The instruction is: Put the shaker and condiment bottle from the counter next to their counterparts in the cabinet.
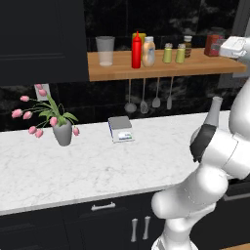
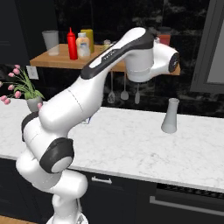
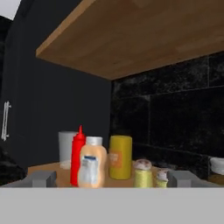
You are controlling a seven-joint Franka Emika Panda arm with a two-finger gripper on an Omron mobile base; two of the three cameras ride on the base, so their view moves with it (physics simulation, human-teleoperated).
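We judge the placing to be as good as done: the red condiment bottle [image 1: 136, 50] stands upright on the cabinet [image 1: 161, 68] shelf just in front of the yellow bottle [image 3: 120, 156], and two yellow-green shakers [image 1: 174, 52] stand side by side a little further along, so both task items appear to sit next to their counterparts already. Our gripper [image 3: 111, 179] is level with the shelf at its far end, its fingers spread wide with nothing between them. The next move, as we read it, calls only for drawing the hand clear without brushing the row of bottles. From the left base view we see the counter [image 1: 88, 166] holding a vase of pink flowers [image 1: 56, 122], a small scale [image 1: 120, 129] and a grey vase [image 1: 213, 113], none of them task items. The hand view gives us the yellow bottle in full, which the left base view largely hides behind the red one and a cream bottle [image 1: 149, 52].
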